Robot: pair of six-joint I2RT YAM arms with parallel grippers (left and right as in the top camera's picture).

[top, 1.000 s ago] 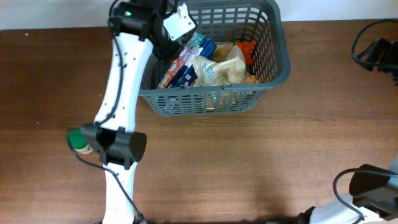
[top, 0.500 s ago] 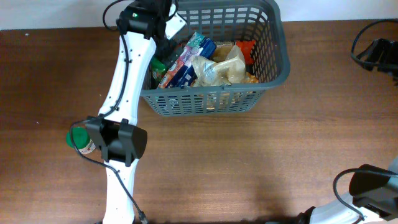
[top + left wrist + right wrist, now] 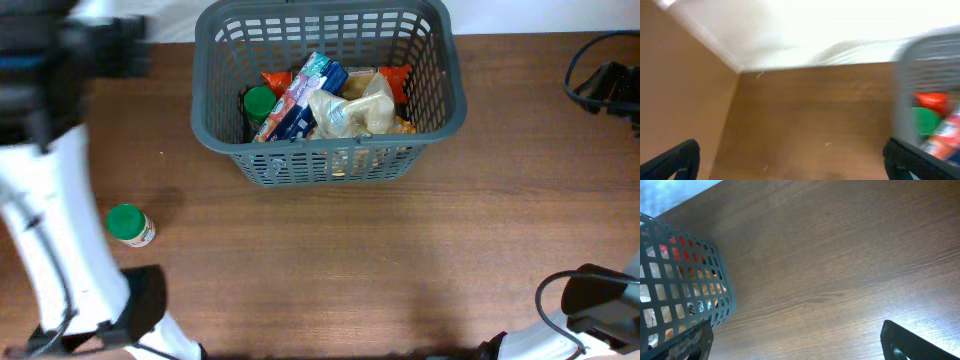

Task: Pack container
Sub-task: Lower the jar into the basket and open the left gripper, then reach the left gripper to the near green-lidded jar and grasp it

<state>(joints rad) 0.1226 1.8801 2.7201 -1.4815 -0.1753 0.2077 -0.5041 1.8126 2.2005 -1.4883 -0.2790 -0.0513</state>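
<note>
The dark grey basket (image 3: pixel 445 105) stands at the table's far middle. It holds a green-lidded jar (image 3: pixel 258 103), a blue and white packet (image 3: pixel 297 98), a clear bag (image 3: pixel 352 110) and orange-red packs (image 3: pixel 397 78). A second green-lidded jar (image 3: pixel 128 225) lies on the table at the left. My left gripper (image 3: pixel 100 48) is blurred at the far left, away from the basket. In the left wrist view it (image 3: pixel 790 162) is open and empty over bare table, with the basket (image 3: pixel 927 55) at the right. My right gripper (image 3: pixel 795 347) is open and empty, right of the basket (image 3: pixel 715 280).
The left arm (image 3: pixel 50 230) runs down the table's left side, close to the loose jar. The right arm's base (image 3: pixel 595 300) sits at the front right and its wrist (image 3: pixel 603 85) at the far right edge. A white wall lies behind the table.
My left arm has swung left, from over the basket's left rear corner to the table's far left. A green-lidded jar now shows in the basket's left side. The right arm is still.
</note>
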